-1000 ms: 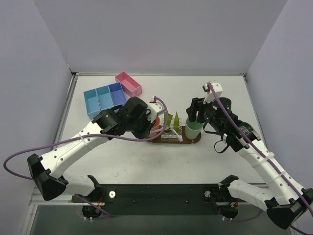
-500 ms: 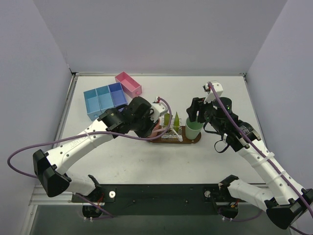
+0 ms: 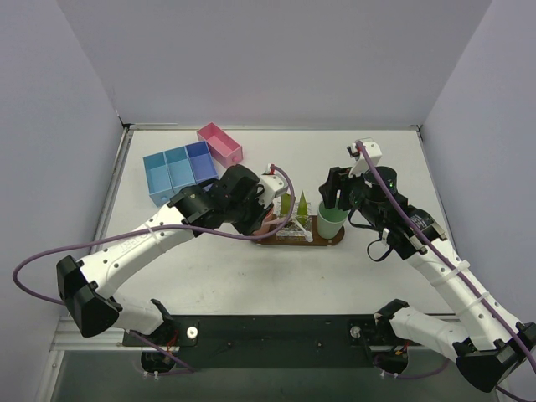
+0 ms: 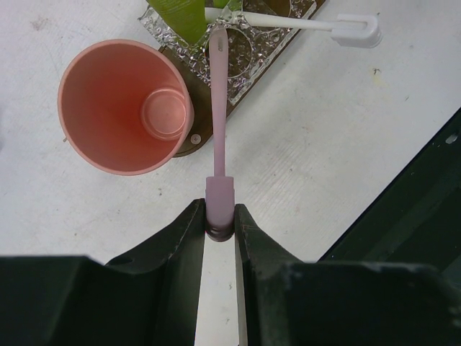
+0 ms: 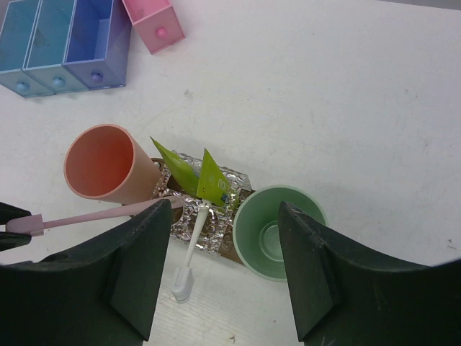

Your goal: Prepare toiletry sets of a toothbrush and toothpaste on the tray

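My left gripper [image 4: 219, 216] is shut on the end of a pink toothbrush [image 4: 218, 108], whose far tip reaches the crinkled foil on the dark brown tray [image 4: 189, 142]. It is next to the salmon cup [image 4: 124, 106] at the tray's left end. A white toothbrush [image 5: 193, 241] leans out of the foil. Two yellow-green toothpaste tubes [image 5: 214, 176] stand in the foil. My right gripper [image 5: 223, 216] is open and empty above the tray, beside the green cup [image 5: 277, 232].
A row of blue bins [image 3: 178, 170] and a pink bin [image 3: 219, 142] sit at the back left. The foil holder [image 5: 216, 220] covers the middle of the tray [image 3: 337, 239]. The black base strip runs along the near table edge.
My left gripper has moved a little to the right toward the tray with the pink toothbrush. The right arm has not moved.
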Robot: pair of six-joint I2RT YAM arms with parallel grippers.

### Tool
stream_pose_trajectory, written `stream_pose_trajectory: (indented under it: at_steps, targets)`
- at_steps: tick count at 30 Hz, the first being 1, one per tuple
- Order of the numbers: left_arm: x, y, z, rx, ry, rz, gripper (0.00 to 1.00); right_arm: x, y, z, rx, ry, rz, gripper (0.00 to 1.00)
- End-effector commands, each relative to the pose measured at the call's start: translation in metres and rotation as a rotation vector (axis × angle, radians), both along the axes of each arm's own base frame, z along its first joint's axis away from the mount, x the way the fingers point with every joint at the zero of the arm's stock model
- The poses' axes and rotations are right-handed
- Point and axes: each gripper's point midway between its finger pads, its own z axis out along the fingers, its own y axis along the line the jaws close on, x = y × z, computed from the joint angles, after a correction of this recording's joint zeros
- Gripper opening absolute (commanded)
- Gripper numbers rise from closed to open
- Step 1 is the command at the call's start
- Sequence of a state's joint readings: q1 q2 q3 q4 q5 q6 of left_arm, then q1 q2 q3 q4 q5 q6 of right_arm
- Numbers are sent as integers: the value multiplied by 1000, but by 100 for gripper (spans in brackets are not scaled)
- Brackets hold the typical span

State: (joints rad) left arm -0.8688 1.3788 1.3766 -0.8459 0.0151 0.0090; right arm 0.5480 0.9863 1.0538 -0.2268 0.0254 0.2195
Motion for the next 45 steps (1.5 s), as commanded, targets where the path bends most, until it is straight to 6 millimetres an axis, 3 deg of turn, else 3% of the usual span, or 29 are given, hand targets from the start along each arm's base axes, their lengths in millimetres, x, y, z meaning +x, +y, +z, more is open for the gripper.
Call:
stream_pose_trajectory:
  at_steps: [1,45]
  targets:
    - [9,-10,10,-48,-55,-5,0,5,1,6,32,-29,-5,56]
    - [23,-20,-14,45,-94,116,0,8,2,0,30,-9,-10,56]
